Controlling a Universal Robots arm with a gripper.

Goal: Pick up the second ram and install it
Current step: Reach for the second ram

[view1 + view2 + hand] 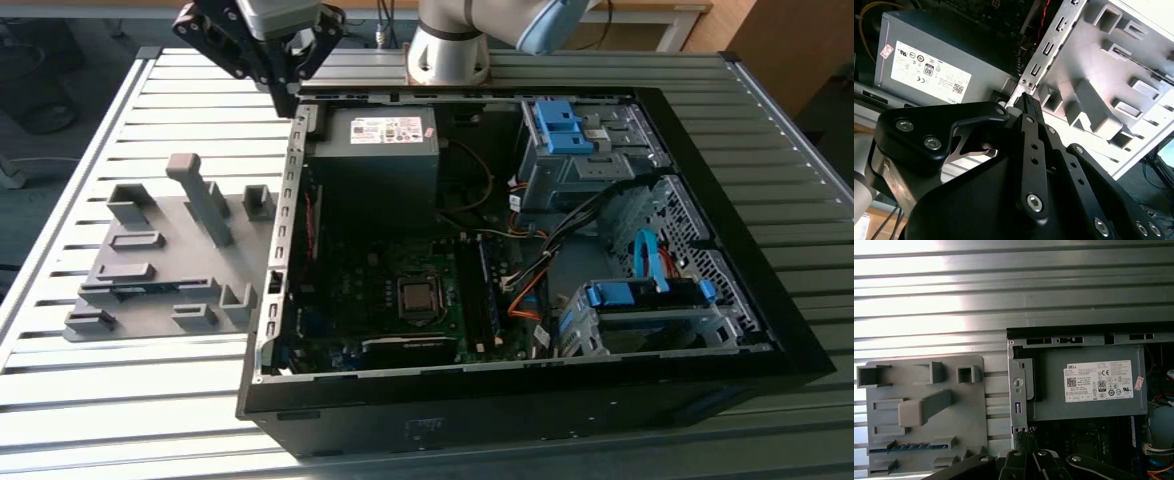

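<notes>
Grey plastic tray (154, 312) is sitting at the exterior view's left, and the thin bluish strip standing edge-up in its long slot is, I'm judging, the second ram (909, 446): light, stiff, fragile, asking for a pinch on its flat faces mid-length. Further right the gripper (287, 105) is hanging with fingers pressed together, empty, over the open case's (561, 395) corner beside the power supply (383, 130).

The counter (160, 400) was ribbed bare metal with a bright sheen. The tray (974, 390) looked like smooth, matt grey plastic. The case (534, 395) was dull black metal. Its power supply (1054, 395) was plain grey sheet metal with a white paper label (1099, 381). The gripper (1026, 97) was matt black, with shiny screws.
</notes>
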